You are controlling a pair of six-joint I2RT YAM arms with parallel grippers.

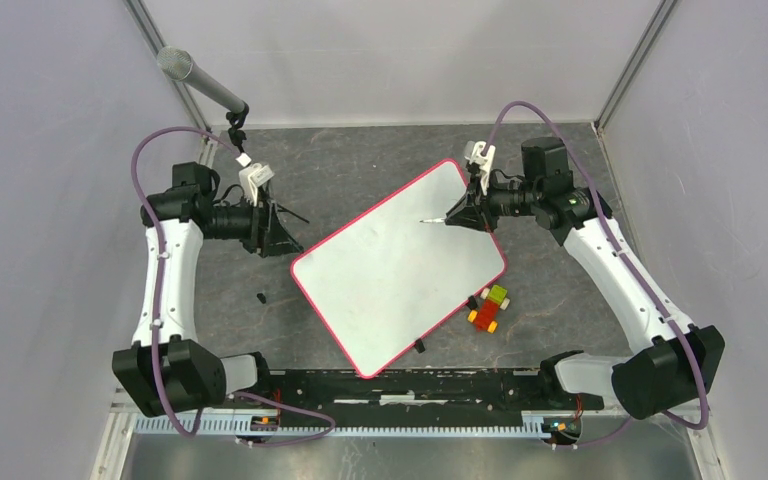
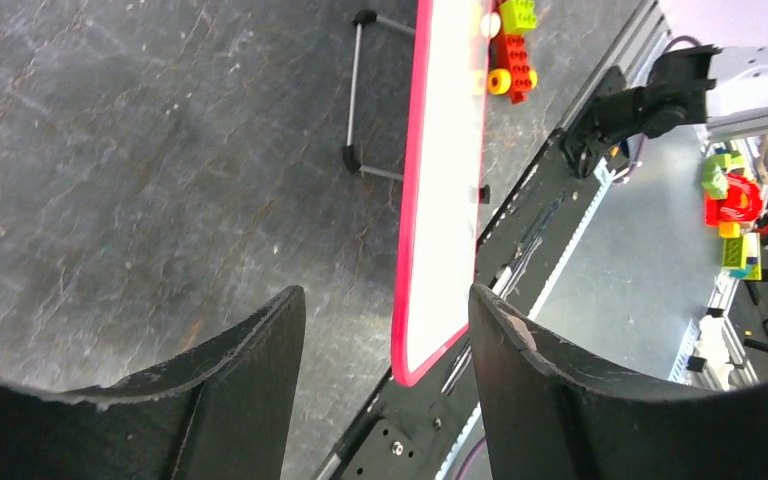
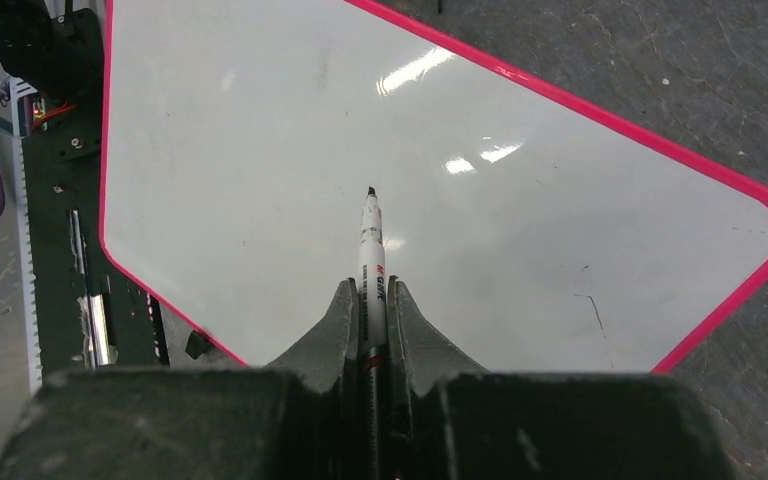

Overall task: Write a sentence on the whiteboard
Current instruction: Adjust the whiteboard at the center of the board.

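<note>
**Operator:** Status of the left gripper?

**Technician:** Fingers spread wide, nothing between them. It hangs over the table just left of the whiteboard, fingertips right at the rim.

**Operator:** Whiteboard position?

**Technician:** Raised above the table on legs, between the arms, skewed relative to both. No sentence is written; the surface reads blank.

**Operator:** Right gripper?

**Technician:** Clamped on the marker, with the uncapped tip pointing left over the board's upper middle. Contact between tip and surface cannot be confirmed.

**Operator:** Probable faults?

**Technician:**
- Nothing restrains the board, so stroke pressure may slide or rotate it and distort the letters.
- Excess downward force may push the marker back through the jaws.
- The skew may slant the lines.
- The legs of a sliding board may strike the toy bricks just beside its right edge.
</note>
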